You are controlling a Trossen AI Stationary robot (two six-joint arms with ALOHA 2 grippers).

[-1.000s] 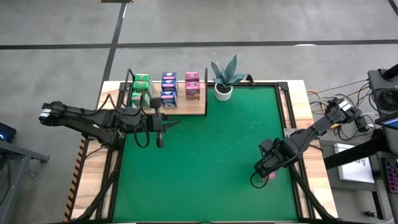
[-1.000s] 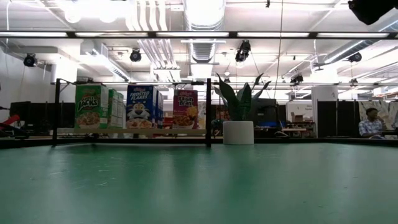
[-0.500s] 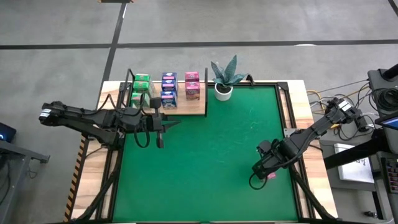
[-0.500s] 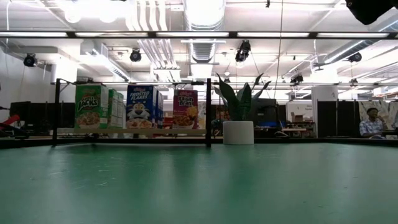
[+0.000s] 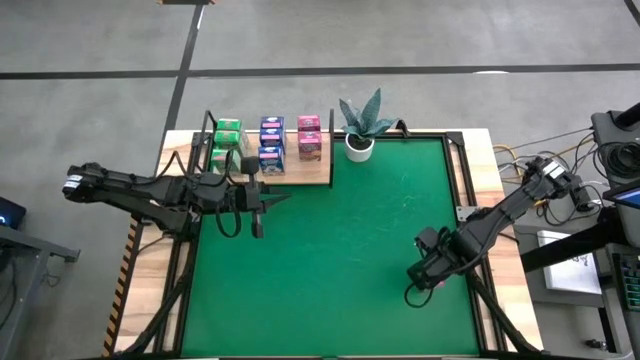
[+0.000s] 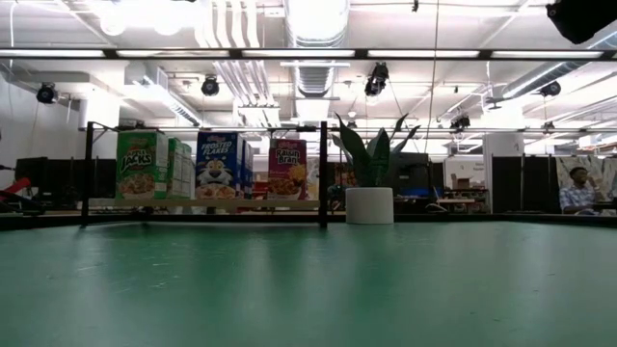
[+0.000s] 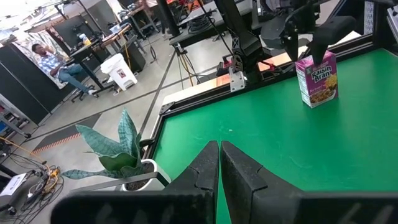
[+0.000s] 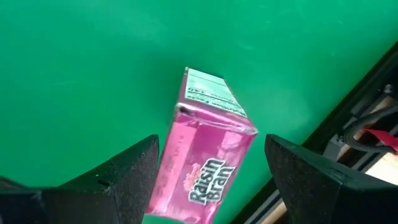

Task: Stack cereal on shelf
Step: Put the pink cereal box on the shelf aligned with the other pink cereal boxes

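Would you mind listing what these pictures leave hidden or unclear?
- High view: the right gripper covers the pink Raisin Bran carton; only a pink sliver shows.
- Right wrist view: the gripper fingers flank the carton, but contact can't be judged.
- Low view: the front cartons on the shelf hide those behind.
- Left wrist view: the left gripper blocks the table nearest it.

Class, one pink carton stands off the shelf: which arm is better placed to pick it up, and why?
The right. Its claw is open directly above the pink carton, fingers either side. The left claw is shut, waiting beside the shelf, across the table.
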